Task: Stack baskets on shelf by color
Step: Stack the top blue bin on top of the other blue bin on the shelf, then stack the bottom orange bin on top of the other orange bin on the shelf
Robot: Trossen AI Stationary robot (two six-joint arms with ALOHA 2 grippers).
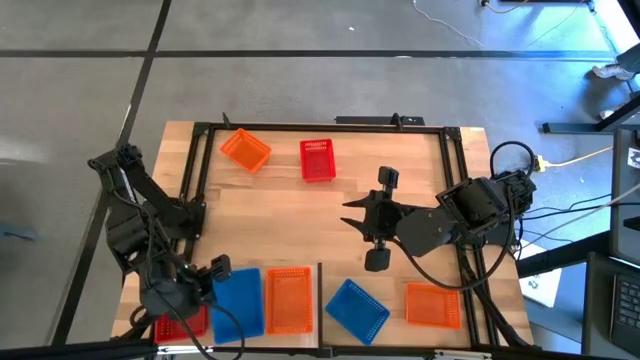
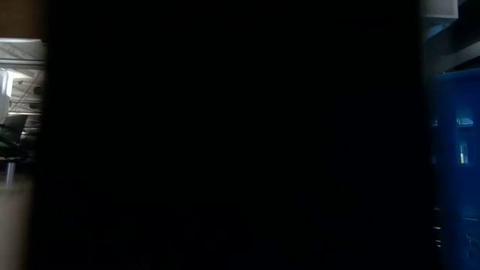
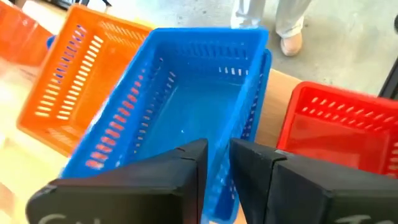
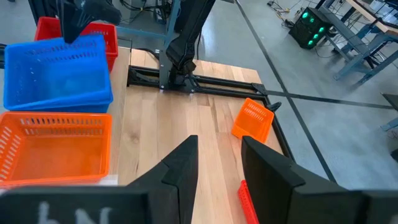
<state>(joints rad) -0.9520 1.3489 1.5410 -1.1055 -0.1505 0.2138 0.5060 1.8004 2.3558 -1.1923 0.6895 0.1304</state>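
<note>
A blue basket [image 1: 237, 300] stands between a red basket [image 1: 180, 322] and an orange basket [image 1: 288, 298] on the pale shelf [image 3: 275, 102] at the table's near left corner. A second blue rim [image 3: 268, 57] shows just outside its own. My left gripper [image 3: 219, 165] slants down over this basket's long wall, its fingers a little apart. My right gripper [image 1: 347, 212] hovers open above the table's middle, holding nothing. The low view is dark. My left gripper's fingers [image 3: 193, 163] stand on either side of the blue basket's long wall [image 3: 219, 186], slanting down from above. Whether they touch it I cannot tell. The basket rests between its neighbours.
Another blue basket [image 1: 355, 308] lies askew and an orange one [image 1: 433, 305] sits near the front right. An orange basket [image 1: 245, 150] and a red one [image 1: 317, 160] are at the far side. A person's legs [image 3: 273, 25] stand beyond the table's edge by the shelf.
</note>
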